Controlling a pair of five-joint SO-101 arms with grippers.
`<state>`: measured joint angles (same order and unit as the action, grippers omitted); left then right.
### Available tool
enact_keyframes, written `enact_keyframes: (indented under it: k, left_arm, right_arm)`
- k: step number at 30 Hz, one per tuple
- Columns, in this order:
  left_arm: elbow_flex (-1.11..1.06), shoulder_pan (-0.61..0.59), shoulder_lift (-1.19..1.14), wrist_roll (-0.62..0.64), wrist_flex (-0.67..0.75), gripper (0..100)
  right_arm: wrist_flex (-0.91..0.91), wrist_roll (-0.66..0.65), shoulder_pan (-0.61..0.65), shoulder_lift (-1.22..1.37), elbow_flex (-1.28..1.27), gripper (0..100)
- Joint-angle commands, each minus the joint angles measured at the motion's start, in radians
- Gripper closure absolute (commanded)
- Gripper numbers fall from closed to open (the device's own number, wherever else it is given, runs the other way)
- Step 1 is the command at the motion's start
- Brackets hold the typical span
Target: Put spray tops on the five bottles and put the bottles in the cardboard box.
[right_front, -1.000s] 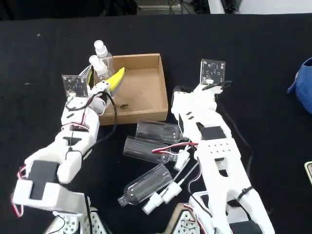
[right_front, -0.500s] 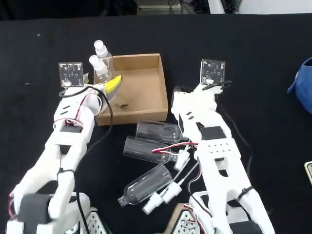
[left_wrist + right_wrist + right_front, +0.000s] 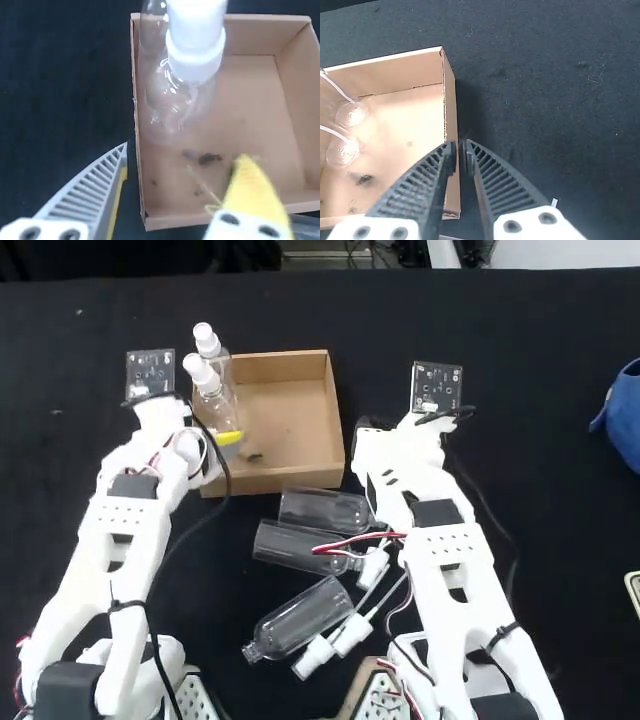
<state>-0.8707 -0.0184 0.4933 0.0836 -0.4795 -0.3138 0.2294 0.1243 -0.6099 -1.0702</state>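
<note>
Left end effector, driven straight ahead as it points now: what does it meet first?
Probably the nearer capped bottle standing in the cardboard box: it sits directly ahead of the open left end effector, though depth is unclear.

Blue object (image 3: 627, 425) on black table (image 3: 540, 330)

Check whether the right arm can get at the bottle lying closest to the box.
Probably yes: the bottle lies uncovered beside that arm, though the right gripper sits beyond it.
</note>
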Motion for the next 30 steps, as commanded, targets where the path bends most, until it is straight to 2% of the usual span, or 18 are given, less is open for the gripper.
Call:
enact_keyframes:
  k: [1,3,6,13,21,30]
  left_arm:
    - [0.104,-0.001,0.037,0.083,-0.080,97]
    - [0.096,-0.001,0.037,0.092,-0.083,93]
    - [0.093,0.015,0.035,0.094,-0.084,97]
    - [0.093,0.050,0.015,0.092,-0.078,97]
    - [0.194,0.058,-0.196,0.094,-0.015,97]
    - [0.219,0.050,-0.213,0.091,-0.012,97]
  right_arm:
    - [0.029,0.002,-0.017,-0.016,0.015,98.3]
    - [0.029,0.002,-0.017,-0.018,0.015,98.3]
    - [0.029,0.002,-0.017,-0.019,0.016,98.3]
    - [0.029,0.002,-0.017,-0.019,0.016,98.3]
    - [0.029,0.003,-0.017,-0.018,0.015,98.3]
    - [0.029,0.003,-0.017,-0.021,0.016,98.3]
